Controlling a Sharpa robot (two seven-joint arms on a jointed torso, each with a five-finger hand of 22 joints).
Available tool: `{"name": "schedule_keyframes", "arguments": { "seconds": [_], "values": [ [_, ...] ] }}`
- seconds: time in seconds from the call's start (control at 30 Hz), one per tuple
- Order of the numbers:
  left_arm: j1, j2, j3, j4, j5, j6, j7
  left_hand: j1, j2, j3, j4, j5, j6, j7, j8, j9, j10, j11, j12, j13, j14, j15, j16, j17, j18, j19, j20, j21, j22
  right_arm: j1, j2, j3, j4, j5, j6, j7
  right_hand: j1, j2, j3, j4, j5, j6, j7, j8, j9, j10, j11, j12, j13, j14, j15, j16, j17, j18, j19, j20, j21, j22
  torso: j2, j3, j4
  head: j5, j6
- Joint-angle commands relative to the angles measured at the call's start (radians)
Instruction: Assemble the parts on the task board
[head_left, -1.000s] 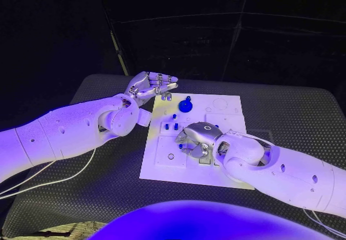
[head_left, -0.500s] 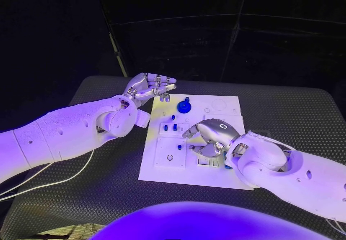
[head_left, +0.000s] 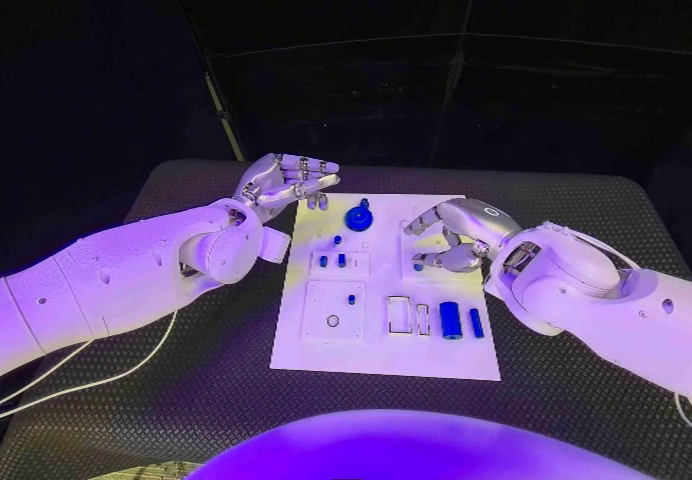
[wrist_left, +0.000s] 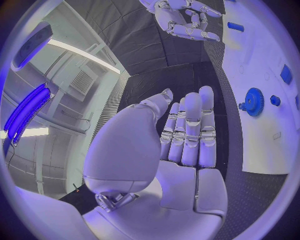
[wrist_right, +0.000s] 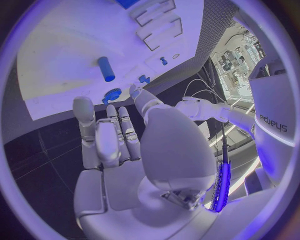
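The white task board (head_left: 378, 352) lies mid-table. A blue gear (head_left: 359, 215) sits near its far edge, with small blue pegs (head_left: 332, 261) just nearer. A blue cylinder (head_left: 451, 320) and a thinner blue piece (head_left: 476, 322) lie at the near right. My left hand (head_left: 289, 181) hovers off the board's far left corner, holding nothing; its fingers (wrist_left: 187, 132) are stretched out beside the gear (wrist_left: 253, 101). My right hand (head_left: 450, 236) hangs over the board's right side, empty, fingers (wrist_right: 115, 132) half-curled above a small blue peg.
The board rests on a black textured table (head_left: 173, 400). Rectangular recesses (head_left: 400, 311) and a square plate with a hole (head_left: 333, 306) mark the board's near half. White cables (head_left: 87, 375) trail beneath my left arm.
My right hand has lifted off the board's near middle and drawn back to its right side, uncovering the blue cylinder and the thin piece. The left hand has stayed at the far left corner.
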Motion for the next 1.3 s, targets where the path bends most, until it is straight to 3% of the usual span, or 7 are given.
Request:
{"name": "schedule_keyframes", "arguments": {
  "seconds": [0.03, 0.2, 0.4, 0.6, 0.73, 0.93, 1.3],
  "values": [
    [0.001, 0.002, 0.001, 0.0, 0.005, 0.012, 0.003, -0.004, 0.007, -0.005, 0.0, 0.003, -0.006, 0.001, -0.001, 0.0, -0.007, -0.003, 0.006, 0.001, -0.007, 0.0, -0.004, -0.001, 0.005, -0.002, 0.006, -0.003, -0.001, 0.002, -0.001, 0.002, -0.008, 0.016, 0.087, -0.007, 0.014, 0.0, -0.017, 0.002, 0.004, -0.005, -0.002, -0.002, -0.001, -0.011, 0.001, 0.008, -0.001, 0.009, 0.004, -0.007, -0.003, 0.008, -0.004, 0.0, -0.005, -0.004, 0.002, 0.0012, 0.0003, -0.002, -0.001],
    [0.001, 0.002, 0.001, 0.0, 0.005, 0.012, 0.003, -0.004, 0.008, -0.005, 0.0, 0.003, -0.006, 0.001, -0.001, 0.0, -0.008, -0.003, 0.007, 0.001, -0.008, 0.0, -0.004, -0.001, 0.005, -0.002, 0.007, -0.004, -0.002, 0.003, 0.002, 0.004, -0.023, 0.009, 0.145, -0.02, 0.024, 0.01, -0.032, 0.005, 0.004, 0.002, 0.002, 0.0, 0.001, -0.016, 0.001, 0.021, -0.001, 0.009, 0.004, -0.008, -0.005, 0.008, -0.002, 0.0, -0.007, -0.006, 0.002, 0.0013, 0.0005, -0.001, -0.003],
    [0.001, 0.002, 0.001, 0.001, 0.005, 0.012, 0.003, -0.004, 0.008, -0.005, 0.0, 0.003, -0.006, 0.001, -0.001, 0.0, -0.008, -0.003, 0.007, 0.001, -0.008, 0.0, -0.004, -0.001, 0.005, -0.002, 0.007, -0.004, -0.002, 0.003, 0.016, 0.004, -0.038, 0.006, 0.171, -0.031, 0.036, 0.023, -0.041, 0.007, 0.003, 0.01, 0.013, 0.001, 0.001, -0.01, -0.002, 0.041, 0.001, 0.007, 0.002, -0.015, -0.015, 0.008, 0.003, -0.002, -0.007, -0.005, 0.002, 0.0005, 0.0013, -0.002, -0.003],
    [0.001, 0.001, 0.001, 0.001, 0.005, 0.012, 0.004, -0.004, 0.008, -0.005, 0.0, 0.003, -0.006, 0.001, -0.001, 0.0, -0.008, -0.003, 0.007, 0.001, -0.008, 0.0, -0.004, -0.001, 0.005, -0.002, 0.007, -0.004, -0.002, 0.003, 0.03, 0.004, -0.048, 0.004, 0.207, -0.04, 0.047, 0.044, -0.044, 0.011, 0.01, 0.042, 0.02, 0.008, 0.003, 0.052, -0.012, 0.079, -0.001, 0.012, -0.007, -0.01, -0.006, 0.004, 0.021, -0.009, 0.004, 0.015, 0.002, 0.0016, 0.001, 0.0, -0.007],
    [0.001, 0.001, 0.001, 0.001, 0.005, 0.012, 0.004, -0.004, 0.008, -0.005, 0.0, 0.003, -0.006, 0.001, -0.001, 0.0, -0.008, -0.003, 0.007, 0.001, -0.008, 0.0, -0.004, -0.001, 0.005, -0.002, 0.007, -0.004, -0.002, 0.003, 0.036, 0.003, -0.054, 0.001, 0.218, -0.044, 0.052, 0.059, -0.026, 0.016, 0.008, 0.081, 0.022, 0.019, 0.005, 0.111, -0.017, 0.085, -0.007, 0.018, -0.011, -0.001, 0.008, 0.0, 0.035, -0.013, 0.016, 0.034, 0.002, 0.0021, -0.0009, 0.002, -0.008],
    [0.001, 0.001, 0.001, 0.0, 0.005, 0.013, 0.003, -0.004, 0.008, -0.005, 0.0, 0.003, -0.006, 0.001, -0.001, 0.0, -0.008, -0.003, 0.007, 0.001, -0.008, 0.0, -0.004, -0.001, 0.005, -0.002, 0.007, -0.004, -0.002, 0.003, 0.041, 0.003, -0.059, -0.002, 0.226, -0.05, 0.069, 0.085, 0.035, 0.023, -0.027, 0.132, 0.016, 0.029, 0.005, 0.201, -0.031, 0.068, -0.008, 0.024, -0.023, 0.013, 0.026, -0.005, 0.053, -0.023, 0.036, 0.066, 0.002, 0.0022, -0.0002, 0.001, -0.01],
    [0.001, 0.002, 0.001, -0.002, 0.005, 0.015, 0.002, -0.004, 0.008, -0.005, 0.0, 0.003, -0.006, 0.001, -0.001, 0.0, -0.008, -0.003, 0.007, 0.001, -0.008, 0.0, -0.004, -0.001, 0.005, -0.002, 0.007, -0.004, -0.002, 0.003, 0.044, 0.003, -0.062, -0.028, 0.219, -0.062, 0.069, 0.072, 0.08, 0.023, -0.035, 0.147, 0.014, 0.022, 0.001, 0.233, -0.036, 0.03, -0.008, 0.025, -0.026, 0.017, 0.031, -0.006, 0.056, -0.028, 0.044, 0.075, 0.001, 0.0021, -0.0004, 0.002, -0.012]
  ]
}}
